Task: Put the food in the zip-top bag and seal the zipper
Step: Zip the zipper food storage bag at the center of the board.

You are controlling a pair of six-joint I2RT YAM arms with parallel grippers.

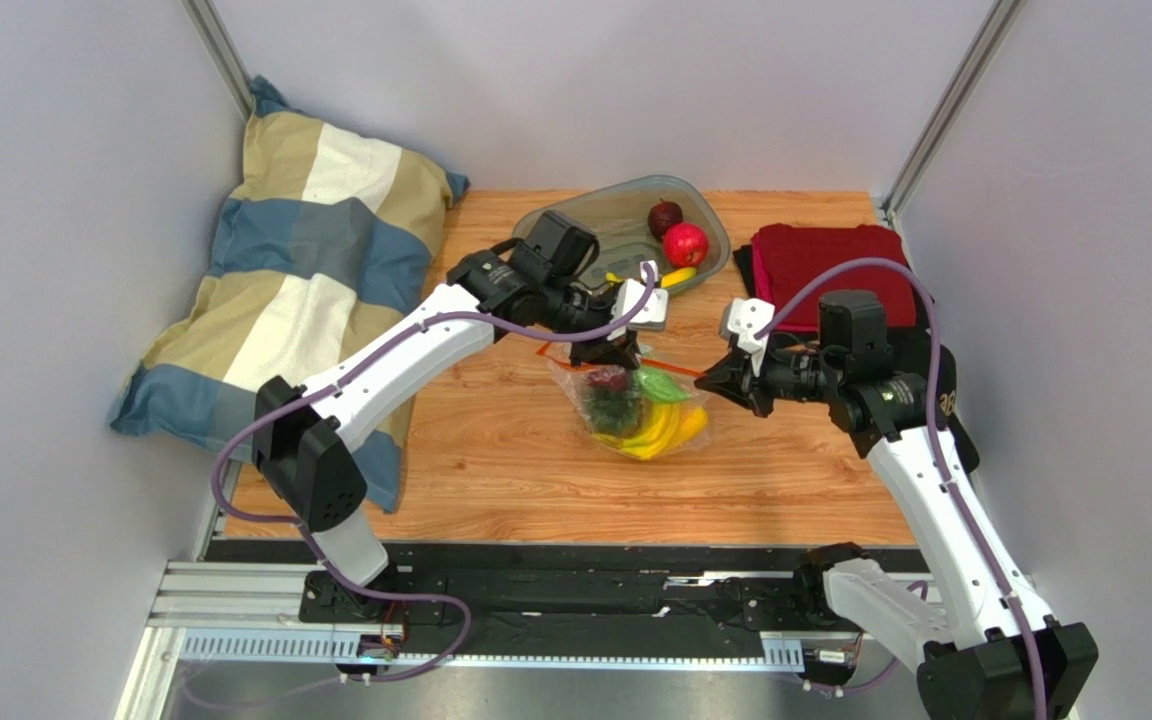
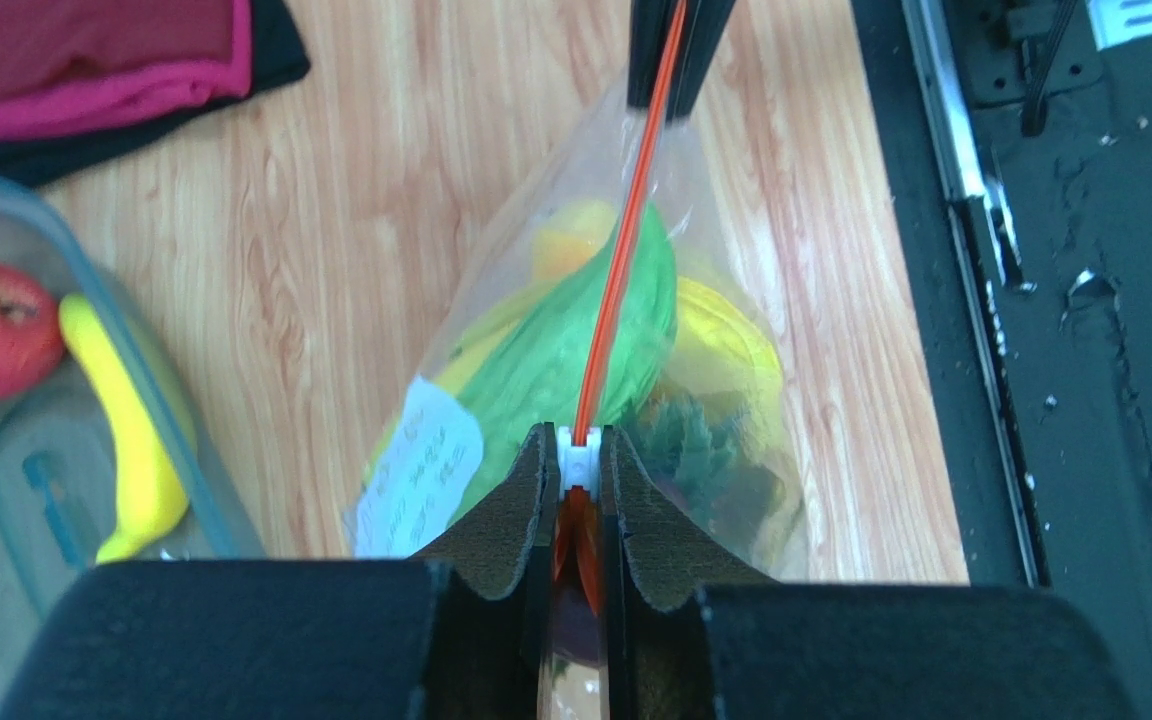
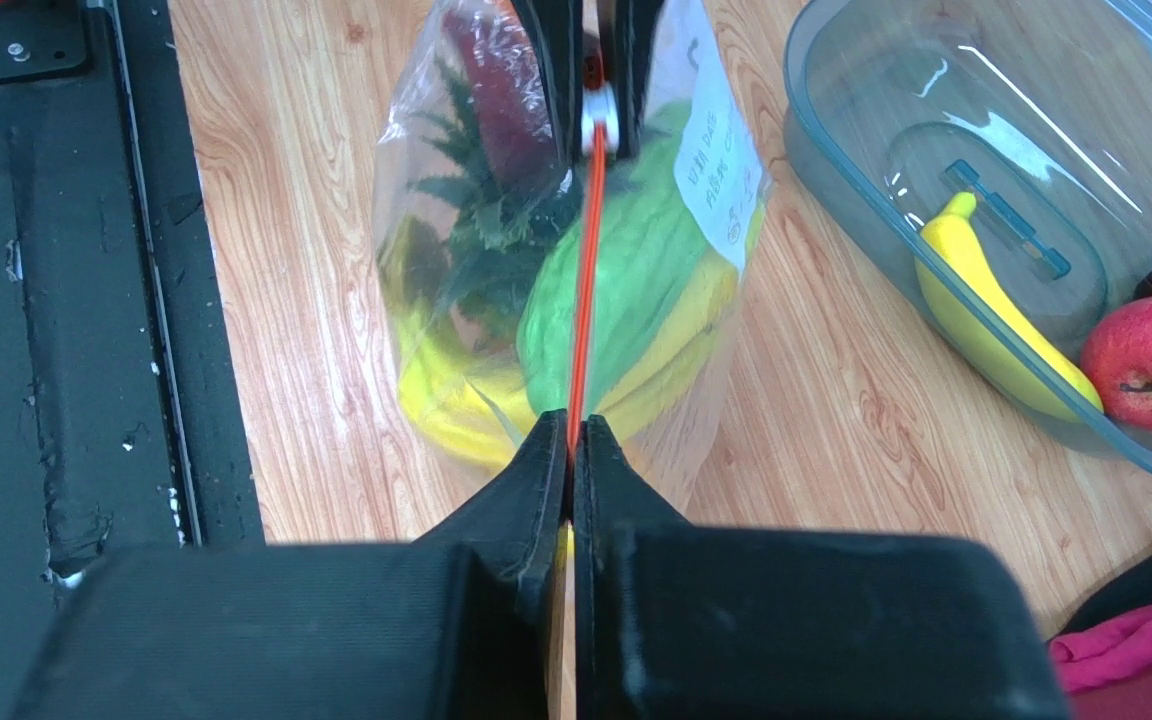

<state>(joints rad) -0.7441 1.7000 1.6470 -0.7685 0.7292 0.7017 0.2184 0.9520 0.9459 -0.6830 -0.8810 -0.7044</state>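
The zip-top bag (image 1: pixel 639 408) hangs just above the wooden table between both grippers, with its orange-red zipper (image 2: pixel 620 270) stretched taut on top. Inside it lie food pieces: a green one (image 3: pixel 620 285), yellow bananas (image 3: pixel 447 405) and a pineapple (image 3: pixel 485 225). My left gripper (image 2: pixel 579 450) is shut on the white slider (image 2: pixel 578 455) partway along the zipper (image 3: pixel 585 285). At one end my right gripper (image 3: pixel 570 435) is shut on the strip itself. More food stays in the grey-green tray (image 1: pixel 597 210): a red fruit (image 1: pixel 684 245), a dark one (image 1: pixel 665 216) and a banana (image 3: pixel 995 308).
A striped pillow (image 1: pixel 297 285) lies along the left side. A folded red cloth on black fabric (image 1: pixel 830 263) sits at the back right, beside the tray. The black base rail (image 1: pixel 567 578) runs along the table's near edge.
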